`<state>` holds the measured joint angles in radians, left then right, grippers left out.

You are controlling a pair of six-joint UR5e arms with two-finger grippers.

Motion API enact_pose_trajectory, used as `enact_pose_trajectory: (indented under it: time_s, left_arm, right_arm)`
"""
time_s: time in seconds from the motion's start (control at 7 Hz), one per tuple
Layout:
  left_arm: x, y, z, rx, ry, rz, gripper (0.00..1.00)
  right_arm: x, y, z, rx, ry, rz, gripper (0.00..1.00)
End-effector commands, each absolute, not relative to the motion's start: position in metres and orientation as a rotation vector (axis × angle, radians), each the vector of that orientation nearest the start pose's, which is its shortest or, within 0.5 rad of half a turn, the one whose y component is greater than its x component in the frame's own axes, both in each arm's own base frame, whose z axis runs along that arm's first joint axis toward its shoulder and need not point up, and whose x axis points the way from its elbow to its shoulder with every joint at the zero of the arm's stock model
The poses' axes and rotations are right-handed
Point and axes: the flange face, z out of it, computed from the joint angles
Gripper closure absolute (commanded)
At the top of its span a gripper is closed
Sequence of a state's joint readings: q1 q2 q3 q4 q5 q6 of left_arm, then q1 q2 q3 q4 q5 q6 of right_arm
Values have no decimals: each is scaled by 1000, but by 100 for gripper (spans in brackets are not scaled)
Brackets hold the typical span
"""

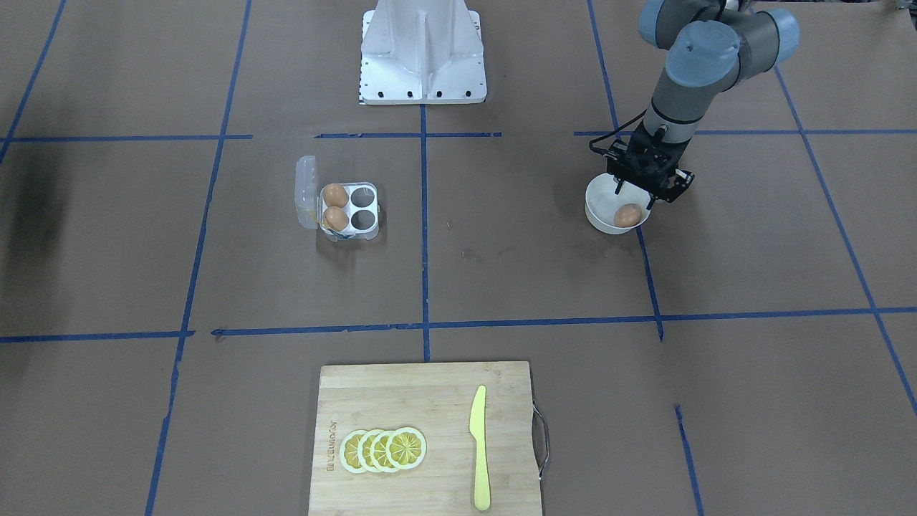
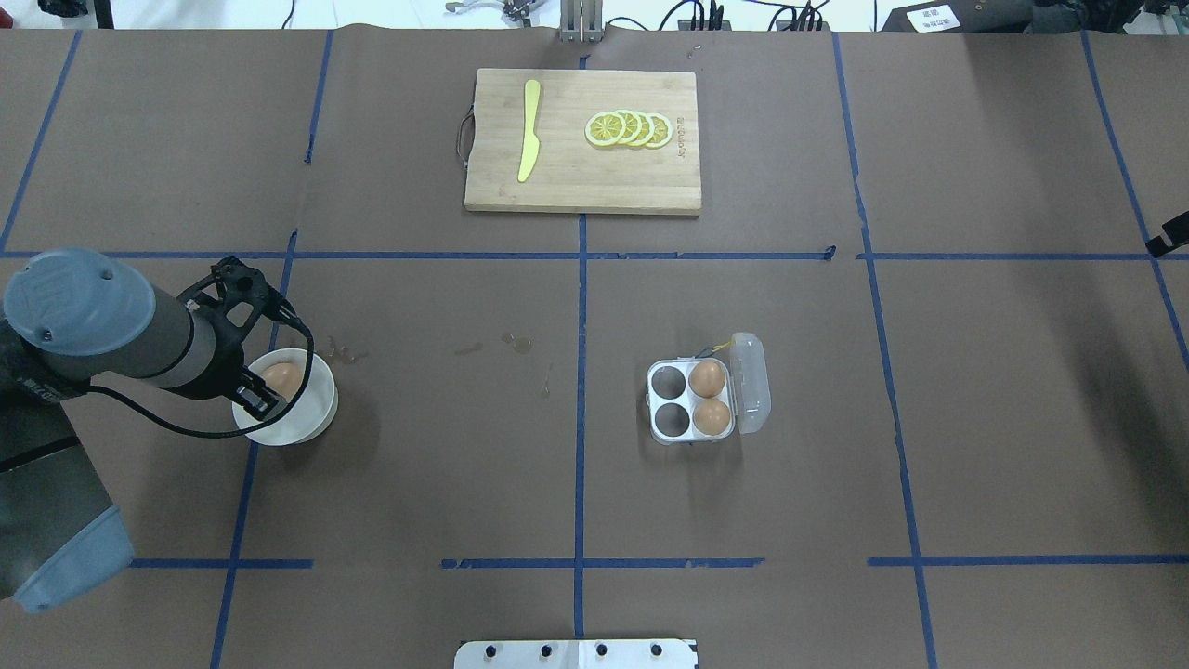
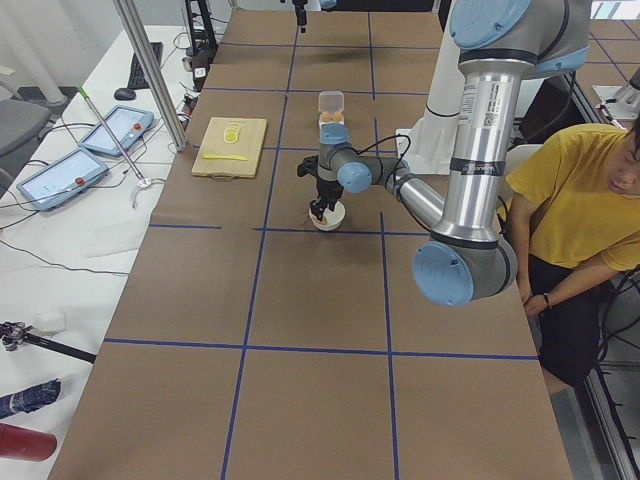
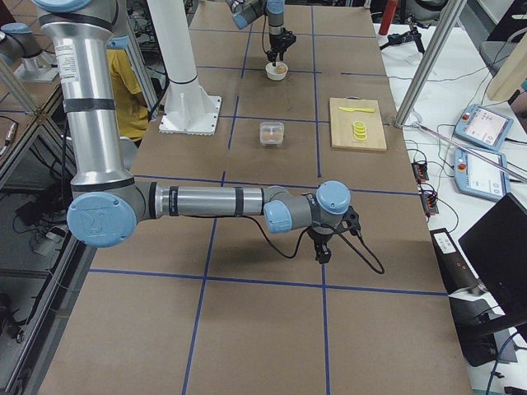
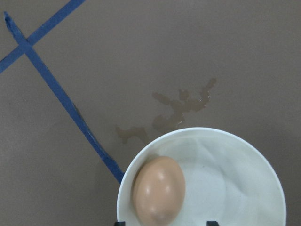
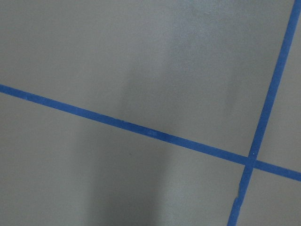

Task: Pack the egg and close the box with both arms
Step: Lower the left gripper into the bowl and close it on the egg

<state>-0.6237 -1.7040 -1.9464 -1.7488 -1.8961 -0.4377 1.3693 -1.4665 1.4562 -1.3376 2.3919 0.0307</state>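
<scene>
Overhead exterior: at middle left, the left gripper (image 1: pixel 642 192) is being held just over the egg (image 2: pixel 281 378) in the bowl (image 2: pixel 320 409), jaws partly open so that it can be pinched. Right of centre, the box (image 2: pixel 667 420) is being offered open, two cells free, to receive it. The right gripper (image 4: pixel 324 247) is being held aside over the table (image 2: pixel 1022 418); its state cannot be told.

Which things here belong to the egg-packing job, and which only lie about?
Job: egg, white bowl holding it, open box with two other eggs, left gripper over the bowl.
Lying about: cutting board, lemon slices, yellow knife.
</scene>
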Motion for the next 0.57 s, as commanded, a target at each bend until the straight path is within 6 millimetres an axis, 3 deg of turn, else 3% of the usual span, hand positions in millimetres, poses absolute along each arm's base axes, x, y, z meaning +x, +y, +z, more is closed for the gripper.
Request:
enact_pose_trajectory:
  time_s: [0.0, 0.43]
  left_arm:
    - [392, -401, 401, 327, 685, 606, 35]
    - [393, -400, 404, 323, 681, 613, 35]
  right_arm:
    - [-51, -549, 637, 108, -838, -250, 0]
    - [-52, -549, 637, 107, -838, -252, 0]
